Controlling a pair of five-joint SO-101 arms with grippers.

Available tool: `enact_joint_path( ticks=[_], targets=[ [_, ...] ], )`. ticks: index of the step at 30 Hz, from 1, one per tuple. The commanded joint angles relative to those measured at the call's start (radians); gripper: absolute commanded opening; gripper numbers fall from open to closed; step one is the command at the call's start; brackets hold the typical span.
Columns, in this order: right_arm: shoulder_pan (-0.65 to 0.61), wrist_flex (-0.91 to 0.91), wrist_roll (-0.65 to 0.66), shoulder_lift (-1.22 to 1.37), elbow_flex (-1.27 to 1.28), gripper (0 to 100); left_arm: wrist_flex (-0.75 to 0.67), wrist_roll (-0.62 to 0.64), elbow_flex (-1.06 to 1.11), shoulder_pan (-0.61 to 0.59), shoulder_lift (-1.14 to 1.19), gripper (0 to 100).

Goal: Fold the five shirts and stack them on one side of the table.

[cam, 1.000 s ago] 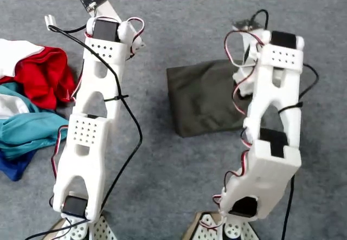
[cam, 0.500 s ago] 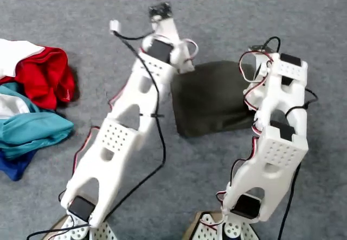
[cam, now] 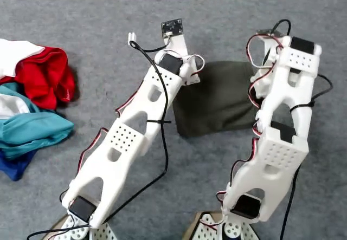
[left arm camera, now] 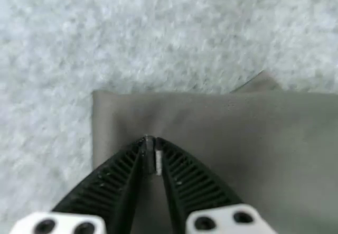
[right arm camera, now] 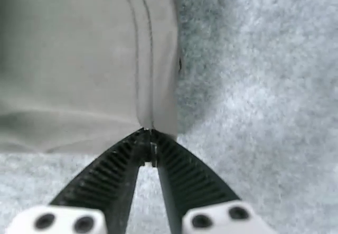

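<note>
Fold in progress, overhead and wrist views. The olive shirt (cam: 217,102) lies flat on the grey desk (cam: 162,28), right of centre in the high view, already reduced to a compact rectangle. A pile of loose shirts (cam: 32,104), red, white, teal and blue, sits bunched at the left edge of the frame, well apart from it. The left arm leans diagonally across the desk to the olive shirt's upper left corner. There the left claw (left arm camera: 150,141) has its tips drawn together on the cloth just inside the folded edge, and it cannot be told whether any fabric is caught between them. The right claw (right arm camera: 149,133) is at the opposite, right-hand edge, its tips pinched together on the stitched hem where the cloth meets the bare desk. The step in hand appears to be either a last fold or moving this first shirt to its stacking place, with four shirts left to do. To do it well, both claws should hold all the layers at their edges, not just the top one, and lift no more than is needed. They should travel together at an even pace, so that the rectangle neither sags in the middle nor opens out. The shirt should be set down square, with room left above for the others.
</note>
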Motion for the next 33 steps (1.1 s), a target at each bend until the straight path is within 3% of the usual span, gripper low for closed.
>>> enact_joint_path(
  ticks=[1,7,11,17,20,24,27,33],
  targets=[
    [0.025,0.041,0.02,-0.107,-0.05,0.5,0.133,-0.02,-0.123,0.017,-0.151,13],
    [0.042,0.101,0.012,-0.151,-0.024,1.2,0.141,-0.025,-0.098,-0.011,-0.315,19],
    [0.091,0.087,-0.043,-0.216,0.091,11.1,0.184,-0.031,-0.101,-0.058,-0.39,20],
    [0.11,-0.032,-0.038,-0.354,0.282,29.4,0.308,-0.18,-0.101,-0.089,-0.455,20],
    [0.084,-0.035,-0.058,-0.406,0.386,29.9,0.313,-0.236,-0.097,-0.146,-0.489,20],
    [0.056,-0.124,-0.21,-0.47,0.575,24.6,0.315,-0.299,-0.061,-0.236,-0.544,20],
    [0.047,-0.325,-0.396,-0.526,0.765,20.2,0.315,-0.321,0.061,-0.298,-0.59,20],
    [-0.053,-0.563,-0.583,-0.575,0.903,19.2,0.315,-0.356,0.371,-0.388,-0.742,20]
  ],
)
